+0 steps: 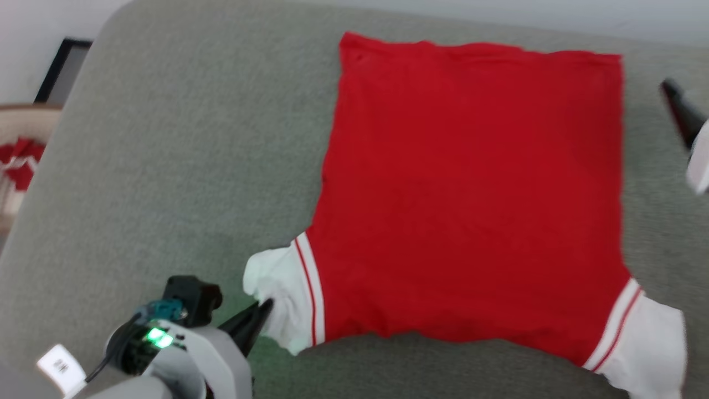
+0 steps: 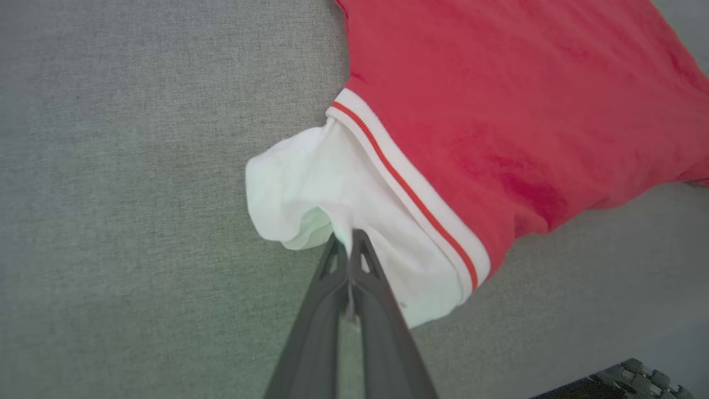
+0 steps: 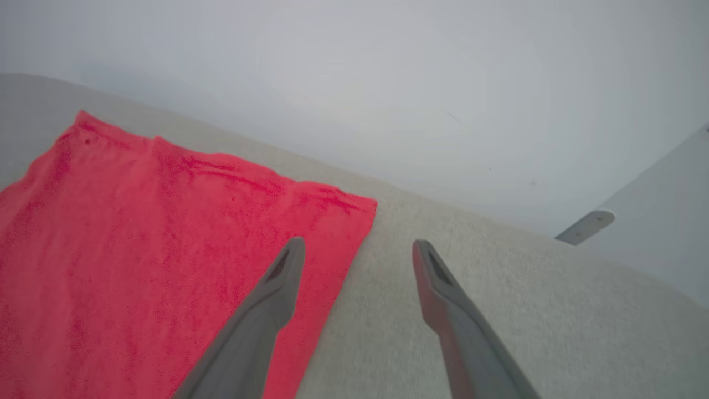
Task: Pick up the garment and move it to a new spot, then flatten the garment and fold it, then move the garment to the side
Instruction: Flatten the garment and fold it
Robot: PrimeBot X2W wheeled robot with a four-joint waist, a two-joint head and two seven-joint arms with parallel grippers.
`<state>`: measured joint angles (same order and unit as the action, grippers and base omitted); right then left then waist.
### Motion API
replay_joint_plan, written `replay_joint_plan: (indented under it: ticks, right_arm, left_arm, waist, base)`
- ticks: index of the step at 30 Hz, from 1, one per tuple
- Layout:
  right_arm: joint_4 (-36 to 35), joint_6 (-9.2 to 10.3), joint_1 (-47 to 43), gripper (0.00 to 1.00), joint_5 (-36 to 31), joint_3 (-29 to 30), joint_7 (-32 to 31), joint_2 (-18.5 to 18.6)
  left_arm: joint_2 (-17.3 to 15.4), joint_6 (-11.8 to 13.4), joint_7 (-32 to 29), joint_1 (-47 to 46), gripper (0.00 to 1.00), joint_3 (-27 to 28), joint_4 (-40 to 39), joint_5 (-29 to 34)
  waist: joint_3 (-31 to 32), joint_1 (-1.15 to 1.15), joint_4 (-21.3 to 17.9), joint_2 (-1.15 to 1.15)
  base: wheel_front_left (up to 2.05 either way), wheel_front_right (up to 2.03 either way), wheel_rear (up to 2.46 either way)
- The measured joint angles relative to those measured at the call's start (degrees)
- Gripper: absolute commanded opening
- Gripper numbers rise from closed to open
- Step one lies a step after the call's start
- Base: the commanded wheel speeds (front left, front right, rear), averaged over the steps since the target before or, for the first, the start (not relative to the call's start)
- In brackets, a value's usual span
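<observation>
1. Left arm sits low at the near-left corner, left fingers pinched together on the white sleeve of the garment.
2. Right fingers are spread wide, up by the far right hem corner, holding nothing.
3. Garment's lying flat, plain red side up, on the grey worktop.

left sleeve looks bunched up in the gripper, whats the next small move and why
Probably ease the left gripper outward, away from the garment, to draw the sleeve flat. It is shut on the sleeve, which lies crumpled and curled, while the rest is spread smooth. The right gripper is open, holding nothing.
</observation>
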<state>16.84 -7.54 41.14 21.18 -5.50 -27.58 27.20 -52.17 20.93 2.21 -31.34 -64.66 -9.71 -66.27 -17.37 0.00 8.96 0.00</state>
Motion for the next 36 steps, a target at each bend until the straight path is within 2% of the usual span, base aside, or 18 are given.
replay_joint_plan:
  ticks: [9,10,19,26,27,28,36]
  right_arm:
    - [24.61,0.0,16.5,1.0,-4.05,2.94,-0.64,-0.07]
    - [24.61,0.0,16.5,1.0,-4.05,2.94,-0.64,-0.07]
    - [39.56,0.0,25.15,1.0,-9.24,8.39,-5.37,1.03]
    - [45.14,0.08,31.16,1.0,-12.54,13.13,-9.37,1.23]
    - [45.85,0.1,31.95,0.46,-12.89,13.56,-10.57,1.22]
    - [46.46,0.11,32.73,0.0,-13.4,13.89,-11.79,1.29]
    - [49.25,0.07,34.58,0.0,-17.97,15.18,-15.99,-1.3]
  left_arm:
    - [4.19,-3.35,-0.18,-3.63,0.0,-0.43,2.87,1.68]
    - [4.19,-3.35,-0.18,-3.63,0.0,-0.43,2.87,1.68]
    - [7.68,-6.75,-0.2,-6.23,0.0,-0.84,6.1,2.31]
    - [8.81,-8.33,0.33,-6.85,0.0,-0.86,7.94,2.25]
    - [8.87,-8.37,0.4,-6.91,0.0,-0.84,8.17,2.25]
    - [8.96,-8.45,0.42,-6.92,0.0,-0.82,8.39,2.24]
    - [8.76,-8.9,0.59,-6.98,0.0,-0.58,10.17,1.75]
  waist:
    - [-5.12,0.0,5.17,0.0]
    - [-5.12,0.0,5.17,0.0]
    - [-9.65,0.0,10.61,0.0]
    - [-12.45,0.0,13.01,0.0]
    - [-12.71,0.0,13.16,0.0]
    - [-12.91,0.0,13.24,0.0]
    - [-11.73,0.0,11.72,0.01]
  base:
    - [0.0,0.0,0.0]
    - [0.0,0.0,0.0]
    - [0.0,0.0,0.0]
    - [0.0,0.0,0.0]
    - [0.0,0.0,0.0]
    - [0.0,0.0,0.0]
    - [0.0,0.0,0.0]
